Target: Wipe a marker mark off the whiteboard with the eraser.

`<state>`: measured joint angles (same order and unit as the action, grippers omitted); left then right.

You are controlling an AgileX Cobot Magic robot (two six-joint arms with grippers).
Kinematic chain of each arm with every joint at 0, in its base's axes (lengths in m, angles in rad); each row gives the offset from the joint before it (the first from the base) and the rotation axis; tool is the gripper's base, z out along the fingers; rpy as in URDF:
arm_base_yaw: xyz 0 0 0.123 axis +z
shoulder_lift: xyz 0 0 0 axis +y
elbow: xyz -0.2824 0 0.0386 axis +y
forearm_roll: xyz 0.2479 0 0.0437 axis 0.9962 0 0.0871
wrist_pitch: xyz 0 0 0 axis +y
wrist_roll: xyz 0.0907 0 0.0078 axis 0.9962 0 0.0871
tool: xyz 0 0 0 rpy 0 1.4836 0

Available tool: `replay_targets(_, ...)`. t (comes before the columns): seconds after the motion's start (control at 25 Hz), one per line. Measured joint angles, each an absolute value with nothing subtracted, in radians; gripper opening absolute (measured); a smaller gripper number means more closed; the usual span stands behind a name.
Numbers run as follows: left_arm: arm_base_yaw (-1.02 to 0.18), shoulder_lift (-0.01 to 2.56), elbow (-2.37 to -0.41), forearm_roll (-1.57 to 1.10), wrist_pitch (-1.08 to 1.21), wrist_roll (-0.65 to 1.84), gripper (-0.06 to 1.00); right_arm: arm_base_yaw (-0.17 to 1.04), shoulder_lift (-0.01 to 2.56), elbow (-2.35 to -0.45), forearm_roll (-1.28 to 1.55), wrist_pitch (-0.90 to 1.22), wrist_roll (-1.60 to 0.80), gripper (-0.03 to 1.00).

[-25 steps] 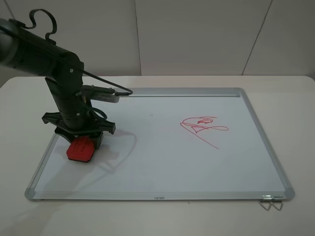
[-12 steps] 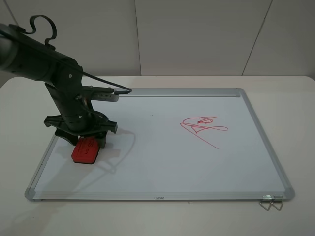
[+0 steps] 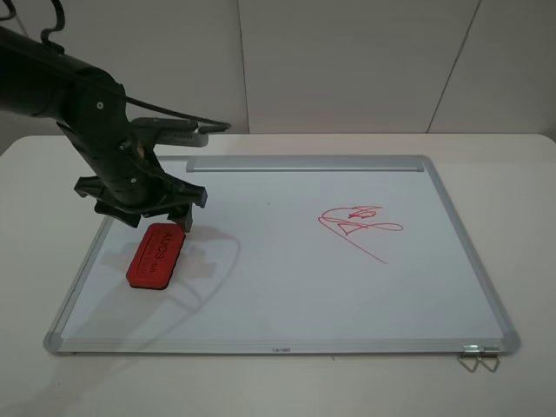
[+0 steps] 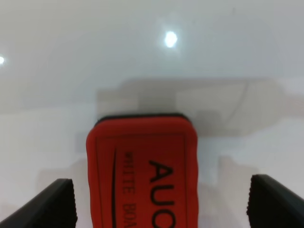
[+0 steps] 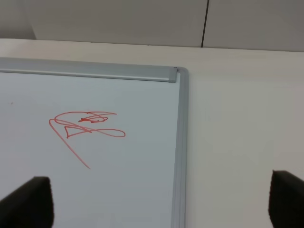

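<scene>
The red eraser (image 3: 155, 254) lies flat on the whiteboard (image 3: 287, 287) near its left edge, lettering up. My left gripper (image 3: 143, 214) hovers just above and behind it, open, touching nothing. In the left wrist view the eraser (image 4: 142, 166) sits between the spread fingertips (image 4: 57, 204) of the left gripper (image 4: 164, 206), with gaps on both sides. The marker mark is a tiny speck near the middle of the board. A wider red scribble (image 3: 358, 224) with a long diagonal stroke shows, on the board's right half. My right gripper (image 5: 156, 202) is open away from that scribble (image 5: 85, 126).
The whiteboard lies on a white table (image 3: 521, 174) against a pale wall. A metal binder clip (image 3: 479, 358) sits at the board's near right corner. The left arm (image 3: 61, 87) and its cable reach in from the upper left.
The left gripper has opened, let go of the eraser and risen away toward the far left. The eraser stays lying on the board.
</scene>
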<state>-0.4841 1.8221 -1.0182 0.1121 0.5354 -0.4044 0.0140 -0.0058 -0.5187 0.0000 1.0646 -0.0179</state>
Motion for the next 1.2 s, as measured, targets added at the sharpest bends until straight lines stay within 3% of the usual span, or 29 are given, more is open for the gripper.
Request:
replay_targets(0.32,-0.483,1.586,-1.002,0.125,0.504,-0.276,0.76,0.014,-0.006,-0.519,0.0,1.065,-0.018,0.83)
replay_targets(0.6,-0.387,1.278,-0.898,0.144,0.495,-0.247,0.77,0.014,-0.006,-0.519,0.0,1.065,-0.018,0.83)
replay_targets(0.8,-0.313,1.037,-0.808,0.15,0.595,-0.173,0.77,0.014,-0.006,-0.519,0.0,1.065,-0.018,0.83)
replay_targets(1.2,-0.306,0.571,-0.723,0.14,0.801,-0.134,0.77,0.014,-0.006,-0.519,0.0,1.065,-0.018,0.83)
